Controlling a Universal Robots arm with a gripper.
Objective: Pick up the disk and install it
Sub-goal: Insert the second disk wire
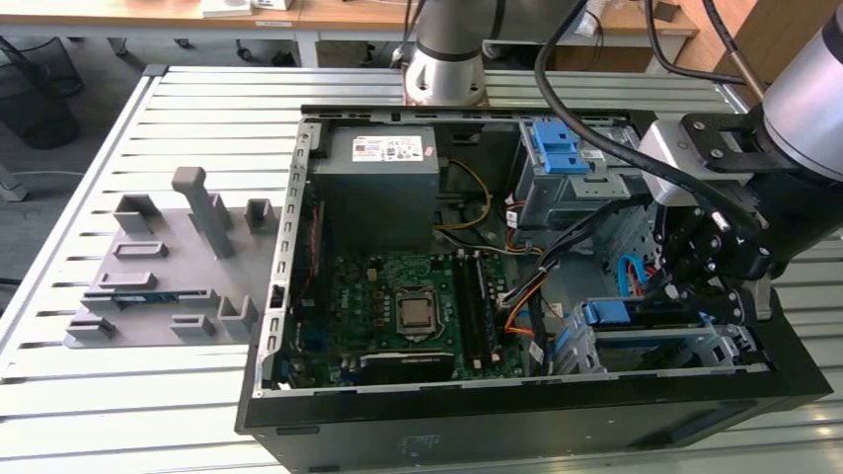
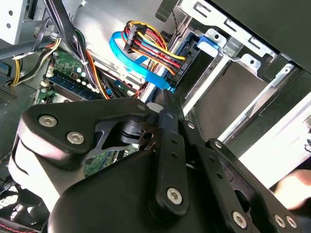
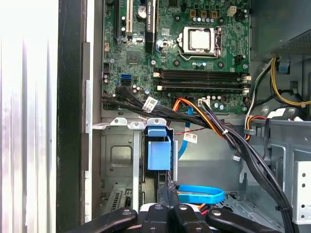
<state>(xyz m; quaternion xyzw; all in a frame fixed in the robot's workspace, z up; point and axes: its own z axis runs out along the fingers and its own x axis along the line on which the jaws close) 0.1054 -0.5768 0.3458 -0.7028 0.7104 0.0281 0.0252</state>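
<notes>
The disk (image 1: pixel 619 314) sits edge-up in the drive cage at the case's front corner, on the exterior view's right, with its blue bracket tab on top. In the first wrist view the blue bracket (image 3: pixel 158 149) stands in a metal slot just beyond my gripper (image 3: pixel 166 191). My gripper (image 1: pixel 722 301) hangs right over that cage, its two thin black fingers (image 2: pixel 167 104) pressed together and shut, with nothing visible between them. The disk's dark side (image 2: pixel 192 73) and blue tab lie just past the fingertips. Whether they touch it I cannot tell.
The open computer case (image 1: pixel 527 415) lies on a slatted metal table. Inside it are the grey power-supply box (image 1: pixel 382 173), the motherboard (image 1: pixel 409 306) and a blue latch (image 1: pixel 560 148). Cable bundles (image 2: pixel 146 48) and a blue flat cable (image 3: pixel 199 194) run beside the cage. A grey fixture (image 1: pixel 172 267) stands outside the case, towards the exterior view's left.
</notes>
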